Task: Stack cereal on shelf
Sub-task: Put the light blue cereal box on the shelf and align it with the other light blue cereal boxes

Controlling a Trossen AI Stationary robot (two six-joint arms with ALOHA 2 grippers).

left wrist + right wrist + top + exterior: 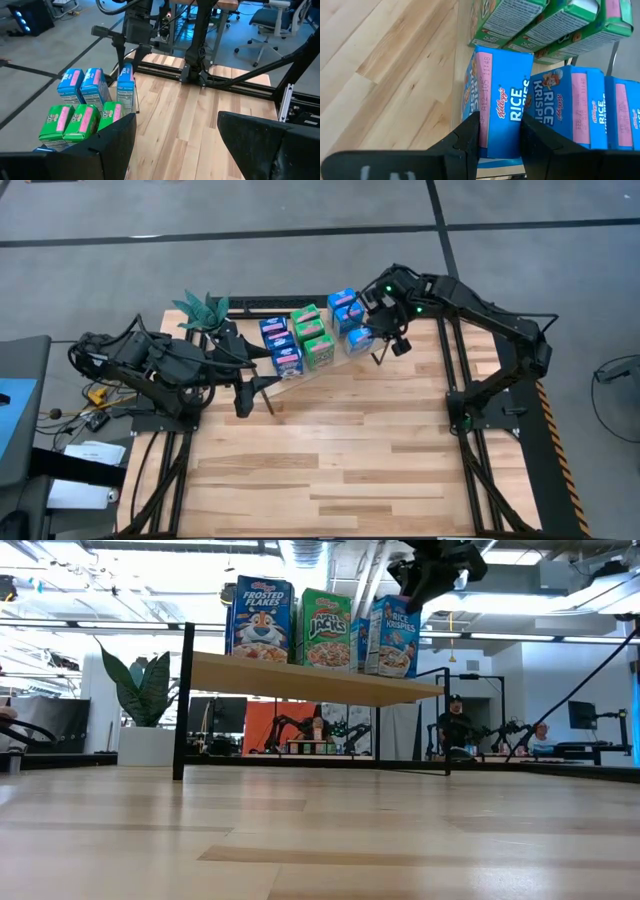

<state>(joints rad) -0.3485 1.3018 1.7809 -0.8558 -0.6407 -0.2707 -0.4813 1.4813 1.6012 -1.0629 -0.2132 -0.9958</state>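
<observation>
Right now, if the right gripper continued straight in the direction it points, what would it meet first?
The right gripper points down at the front Rice Krispies box, which stands on the shelf. Its fingers already straddle the box top, so it would likely press onto this box first; whether they already touch it is unclear.

Blue boxes (347, 310) and green boxes (314, 338) carry pink and white top panels. The shelf (330, 686) is pale wood on black legs. The table (340, 450) shows light planks.

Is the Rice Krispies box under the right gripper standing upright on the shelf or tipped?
Upright. The Rice Krispies box stands on the shelf beside the Apple Jacks box, with the right gripper straddling its top.
</observation>
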